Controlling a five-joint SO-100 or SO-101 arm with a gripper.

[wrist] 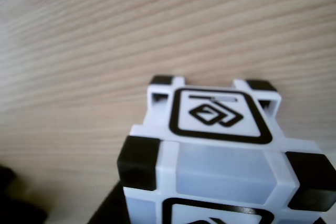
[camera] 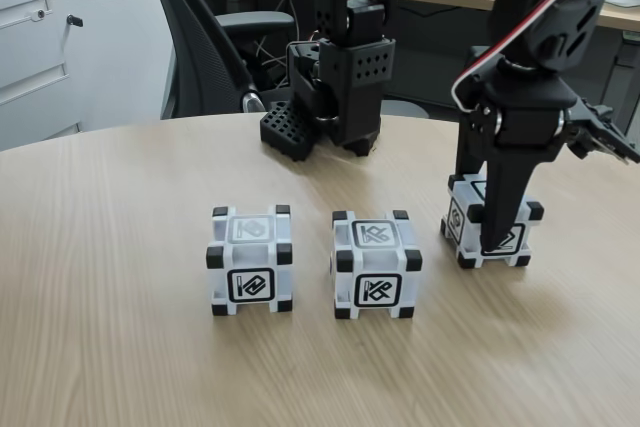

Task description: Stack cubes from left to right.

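Three white plastic cubes (camera: 253,260) with black corner blocks stand apart on the wooden table (camera: 100,247); none is stacked. The black fingers (camera: 497,232) straddle the rightmost cube (wrist: 220,150); their grip cannot be told.

left cube (camera: 251,261) | middle cube (camera: 376,264) beside it | right cube (camera: 492,220) farther back, under fingers (camera: 505,209)

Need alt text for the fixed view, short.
A black robot arm's end effector reaches down over the rightmost of three white plastic cubes with black corner blocks, one finger in front of it. The middle cube and left cube stand apart in a row on the light wooden table.
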